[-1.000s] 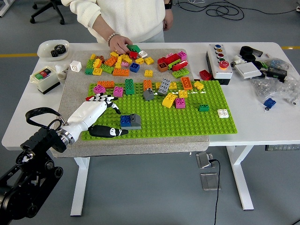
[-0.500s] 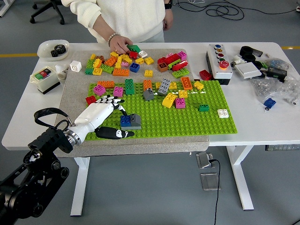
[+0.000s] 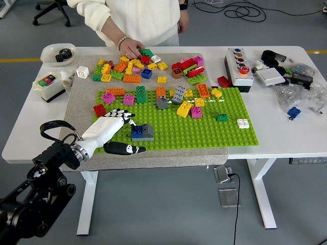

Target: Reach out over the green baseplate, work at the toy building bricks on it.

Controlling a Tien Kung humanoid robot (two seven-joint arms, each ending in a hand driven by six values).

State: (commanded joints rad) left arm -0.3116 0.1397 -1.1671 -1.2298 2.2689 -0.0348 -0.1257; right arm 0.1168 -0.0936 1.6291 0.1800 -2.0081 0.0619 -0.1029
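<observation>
Left hand over the near left corner of the green baseplate, fingers spread wide and holding nothing, thumb stretched along the plate's near edge. Left arm entering from lower left corner. Fingertips just beside a blue brick joined to a gray brick, not clearly touching them. Red brick on the plate at its left edge, near the hand's back.

Baseplate on the mat and the white table, spanning centre to right. Along its far part: pink brick, orange brick, green stack, gray pieces, yellow brick. Small dark green brick and white brick apart toward the right.

Loose pile of bricks on the mat beyond the plate. Person's hand at far side resting on that pile, next to a green brick.

Button box right of the mat. Small switch box and white bowl at far left. Bags and parts at far right.
</observation>
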